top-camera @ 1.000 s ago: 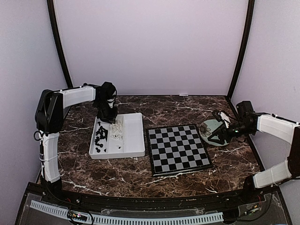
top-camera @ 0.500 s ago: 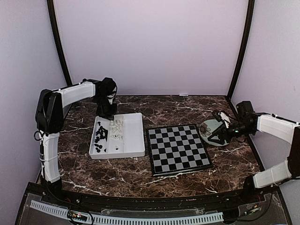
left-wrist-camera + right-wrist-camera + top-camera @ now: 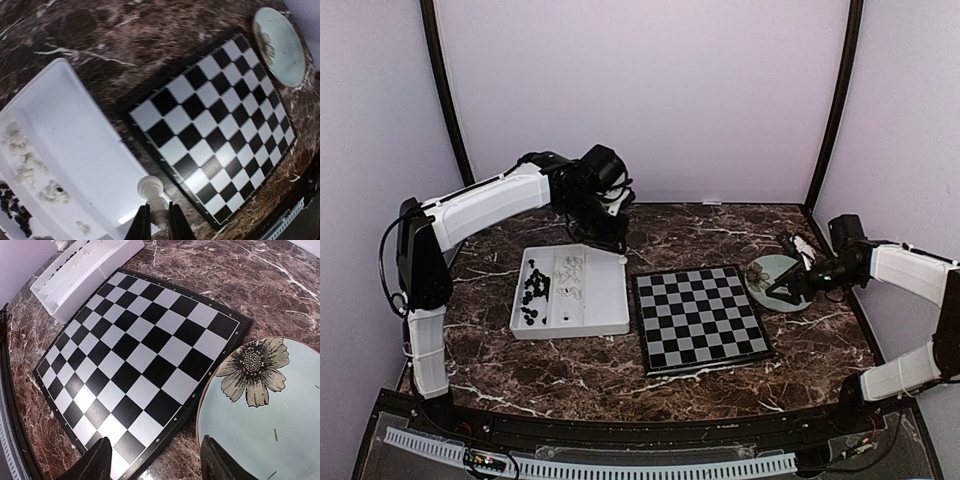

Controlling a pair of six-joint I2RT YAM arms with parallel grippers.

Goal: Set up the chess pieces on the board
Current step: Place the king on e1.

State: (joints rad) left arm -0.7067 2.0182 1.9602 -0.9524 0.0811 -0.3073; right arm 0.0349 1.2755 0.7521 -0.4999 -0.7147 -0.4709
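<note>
The board [image 3: 698,316] lies flat in the middle with no pieces on it; it also shows in the left wrist view [image 3: 220,120] and the right wrist view [image 3: 140,360]. My left gripper [image 3: 156,220] is shut on a white chess piece [image 3: 151,192] and holds it in the air over the white tray's right end, near the board's far left corner; in the top view it is at the tray's far right corner [image 3: 613,228]. Black pieces [image 3: 533,292] and white pieces [image 3: 570,276] lie in the tray. My right gripper [image 3: 155,460] is open and empty, above the plate.
The white tray [image 3: 605,300] sits left of the board. A pale green round plate [image 3: 768,271] with a flower print lies right of the board, under my right gripper [image 3: 790,285]. The brown marble table [image 3: 620,380] ends at a dark rail in front.
My left arm has lifted from the tray's far left end and swung right toward the board, now carrying a white piece. The right arm has barely moved.
</note>
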